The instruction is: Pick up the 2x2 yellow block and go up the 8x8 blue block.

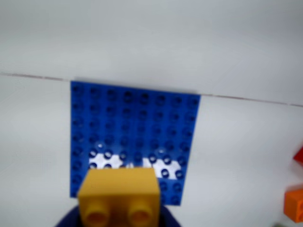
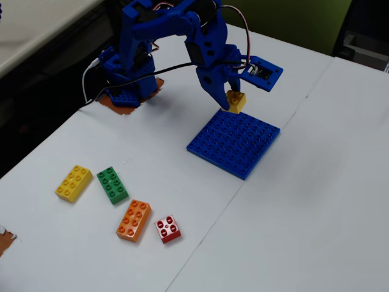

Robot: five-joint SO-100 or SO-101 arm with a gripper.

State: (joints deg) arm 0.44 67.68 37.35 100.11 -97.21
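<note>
The blue two-finger gripper (image 2: 234, 103) clamps the one small square yellow plastic brick (image 2: 236, 101) above the far edge of the single large flat blue studded plate (image 2: 234, 143), while four loose bricks (image 2: 118, 204) lie near the table's near-left corner.

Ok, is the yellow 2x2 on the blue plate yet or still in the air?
In the air: the gripper holds the 2x2 yellow block clear above the blue plate.

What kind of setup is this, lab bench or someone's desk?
Probably a hobby or lab tabletop for robot pick-and-place practice. A small blue arm sits on a white table, its gripper holding a 2x2 yellow block above an 8x8 blue block, with spare toy bricks such as a green brick nearby.
</note>
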